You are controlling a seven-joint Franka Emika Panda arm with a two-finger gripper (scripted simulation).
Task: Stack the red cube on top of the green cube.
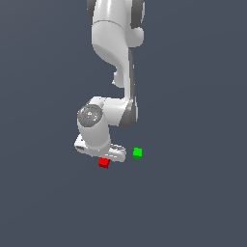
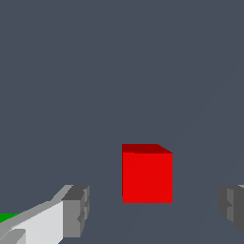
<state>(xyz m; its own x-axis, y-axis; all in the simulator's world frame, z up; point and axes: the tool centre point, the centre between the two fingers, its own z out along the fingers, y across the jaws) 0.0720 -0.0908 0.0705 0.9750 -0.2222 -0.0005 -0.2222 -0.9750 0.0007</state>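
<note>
Two cubes rest on the grey floor: red cube (image 2: 147,175) between the gripper's (image 2: 155,209) spread fingers (image 2: 76,210), neither pad touching it; green cube (image 1: 137,153) lies apart, toward the exterior view's right.

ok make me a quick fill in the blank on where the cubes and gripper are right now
1. The cube between the gripper fingers in the wrist view is ____.
2. The gripper's jaws stand ____, touching nothing.
3. In the exterior view, the green cube sits to the ____ of the red cube.
4. The two cubes are ____, not stacked.

Missing words: red; open; right; apart
</note>
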